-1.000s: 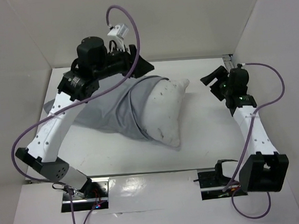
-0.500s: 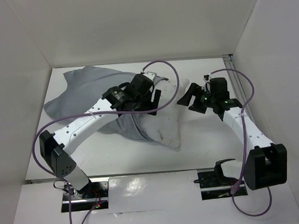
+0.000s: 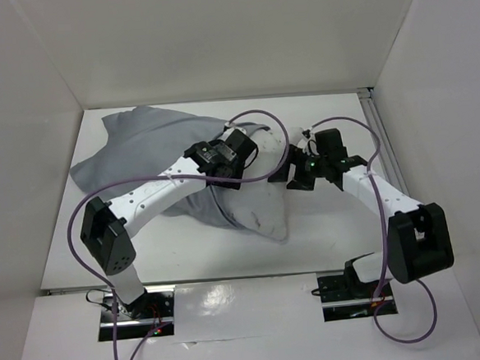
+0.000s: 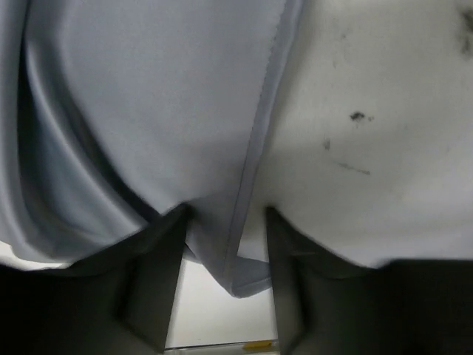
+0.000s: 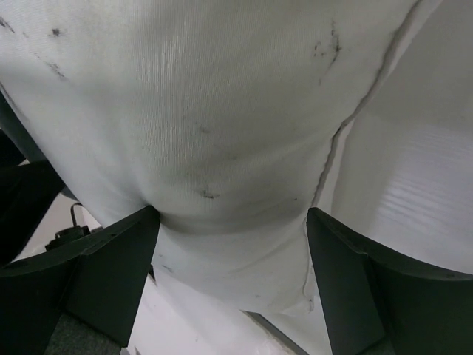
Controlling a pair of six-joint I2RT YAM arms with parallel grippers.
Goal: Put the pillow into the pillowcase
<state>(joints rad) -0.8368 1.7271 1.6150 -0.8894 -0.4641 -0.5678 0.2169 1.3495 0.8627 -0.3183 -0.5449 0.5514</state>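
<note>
Reading the top view: the limp mid-grey fabric pillowcase (image 3: 139, 146) runs from upper left to frame centre on the white table (image 3: 343, 239). The plump white speckled pillow (image 3: 263, 215) is mostly inside it, with one bare end sticking out at lower centre. I'd call it well over half done; what's left is dragging the hem over that end. The left gripper (image 3: 239, 165) sits on the hem line and the right gripper (image 3: 296, 174) is at the pillow's right end. Left wrist view: jaws partly apart, hem hanging loose between them, not pinched. Right wrist view: jaws wide, straddling the bare pillow end, fabric touching both fingers (image 5: 111, 274), no clear clamp. No brand, label or writing is readable anywhere, only dark specks on the pillow.
</note>
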